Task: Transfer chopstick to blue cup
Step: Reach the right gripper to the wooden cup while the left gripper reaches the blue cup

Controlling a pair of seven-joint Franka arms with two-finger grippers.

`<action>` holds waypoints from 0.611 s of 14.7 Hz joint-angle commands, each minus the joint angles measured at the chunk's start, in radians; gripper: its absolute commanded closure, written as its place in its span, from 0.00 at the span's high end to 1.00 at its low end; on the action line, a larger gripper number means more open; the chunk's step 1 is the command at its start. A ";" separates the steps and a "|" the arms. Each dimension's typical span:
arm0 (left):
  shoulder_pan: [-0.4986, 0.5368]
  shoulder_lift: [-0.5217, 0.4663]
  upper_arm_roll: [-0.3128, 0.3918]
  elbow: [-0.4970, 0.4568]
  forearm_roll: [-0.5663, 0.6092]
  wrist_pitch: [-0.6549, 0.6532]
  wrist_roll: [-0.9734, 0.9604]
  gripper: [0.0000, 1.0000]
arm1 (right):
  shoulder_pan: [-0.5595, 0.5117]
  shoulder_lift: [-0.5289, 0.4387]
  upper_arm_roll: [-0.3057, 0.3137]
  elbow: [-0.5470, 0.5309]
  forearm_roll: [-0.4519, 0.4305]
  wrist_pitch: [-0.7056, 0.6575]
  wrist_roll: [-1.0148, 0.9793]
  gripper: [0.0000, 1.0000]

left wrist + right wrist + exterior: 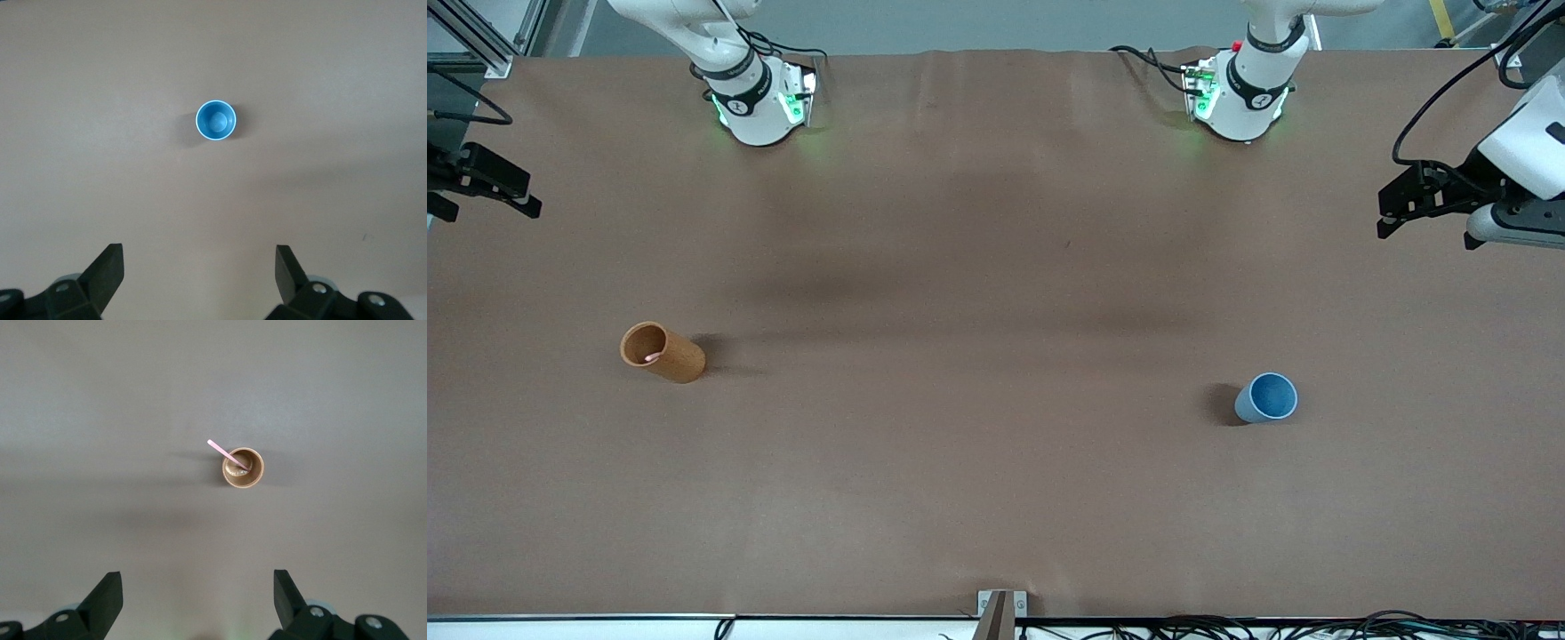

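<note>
Both end effectors, left (199, 280) and right (198, 600), hang wide open and empty above the surface (996, 498), so nothing has begun: the right must first grasp the chopstick (225, 455) leaning in the brown cup (663, 352), well apart from the blue cup (1266, 397).

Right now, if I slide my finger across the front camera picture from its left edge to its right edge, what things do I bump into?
Right gripper → orange-brown cup with the pink chopstick inside → blue cup → left gripper.
</note>
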 commanded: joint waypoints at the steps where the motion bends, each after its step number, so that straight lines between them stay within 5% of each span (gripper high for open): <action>1: -0.002 0.010 0.003 0.027 -0.017 -0.024 0.008 1.00 | -0.015 -0.011 0.009 -0.014 0.002 0.001 -0.010 1.00; 9: -0.003 0.050 0.003 0.025 -0.020 -0.023 -0.002 1.00 | -0.014 0.001 0.009 -0.014 0.002 0.006 -0.006 1.00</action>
